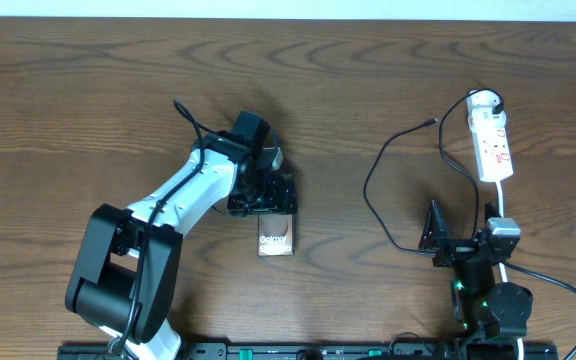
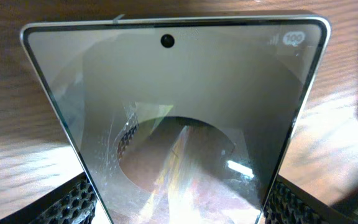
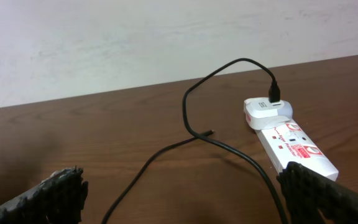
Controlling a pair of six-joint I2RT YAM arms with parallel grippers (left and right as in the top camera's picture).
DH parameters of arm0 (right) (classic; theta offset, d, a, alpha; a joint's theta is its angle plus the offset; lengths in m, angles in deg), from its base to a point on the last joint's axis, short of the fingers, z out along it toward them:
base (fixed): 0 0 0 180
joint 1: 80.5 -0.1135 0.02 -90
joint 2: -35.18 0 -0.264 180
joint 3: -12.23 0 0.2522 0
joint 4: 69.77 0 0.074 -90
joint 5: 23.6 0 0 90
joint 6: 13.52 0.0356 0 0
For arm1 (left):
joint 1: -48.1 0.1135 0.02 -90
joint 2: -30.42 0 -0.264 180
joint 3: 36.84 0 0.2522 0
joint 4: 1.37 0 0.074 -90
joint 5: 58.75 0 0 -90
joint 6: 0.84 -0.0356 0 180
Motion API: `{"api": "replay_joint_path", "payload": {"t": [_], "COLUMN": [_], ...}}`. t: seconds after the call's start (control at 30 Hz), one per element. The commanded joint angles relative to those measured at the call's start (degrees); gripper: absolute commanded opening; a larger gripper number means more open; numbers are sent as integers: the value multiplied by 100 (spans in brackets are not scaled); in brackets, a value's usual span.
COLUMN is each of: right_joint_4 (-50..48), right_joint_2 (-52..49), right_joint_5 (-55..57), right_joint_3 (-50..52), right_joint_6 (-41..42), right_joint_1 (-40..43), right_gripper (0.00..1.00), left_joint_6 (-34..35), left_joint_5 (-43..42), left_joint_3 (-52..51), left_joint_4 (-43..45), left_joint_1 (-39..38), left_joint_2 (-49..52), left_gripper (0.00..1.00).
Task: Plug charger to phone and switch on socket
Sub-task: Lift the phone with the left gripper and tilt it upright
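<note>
The phone (image 1: 276, 238) is above the table's middle, its far end in my left gripper (image 1: 268, 210). In the left wrist view the phone (image 2: 173, 99) fills the frame, and both fingers (image 2: 73, 199) press on its long edges, so the left gripper (image 2: 179, 202) is shut on it. The charger (image 1: 368, 190) loops across the right side, its small tip (image 1: 433, 122) lying free on the wood. Its black plug (image 3: 274, 96) sits in a white adapter on the socket (image 3: 297, 146). The socket (image 1: 491, 140) lies at the far right. My right gripper (image 1: 450, 245) is open above the cable (image 3: 185, 106), holding nothing.
The socket's white cord (image 1: 503, 195) runs toward the right arm's base. A thick black robot cable (image 1: 558, 285) curves at the lower right. A pale wall rises behind the table's far edge in the right wrist view.
</note>
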Motion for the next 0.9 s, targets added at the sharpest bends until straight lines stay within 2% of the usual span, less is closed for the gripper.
{"api": "replay_joint_path", "payload": {"t": [0.0,0.23,0.6,0.67,0.73,0.87], "right_joint_4": [26,26,26,26,26,26], "right_joint_2": [31,31,31,31,31,31], "right_joint_5": [46,46,46,46,46,46], "right_joint_3": [7,7,7,7,7,7], "right_joint_6": [-70,-70,-70,-68,-70,-70], "right_joint_1": [-7,-7,-7,-7,-7,-7], "right_gripper": [99,99,99,99,99,99], "left_joint_6": [144,203,863,1152,1878,2988], "left_joint_5": [-800,-1954,-3976,-4376,-4968,-5222], "left_joint_3": [-4,-4,-4,-4,-4,-4], "left_joint_4": [-13,37,752,1064,1893,3082], "left_joint_1": [15,55,402,444,490,501], "left_joint_2": [-208,-208,-208,-208,-208,-208], "left_gripper": [71,70,69,69,66,66]}}
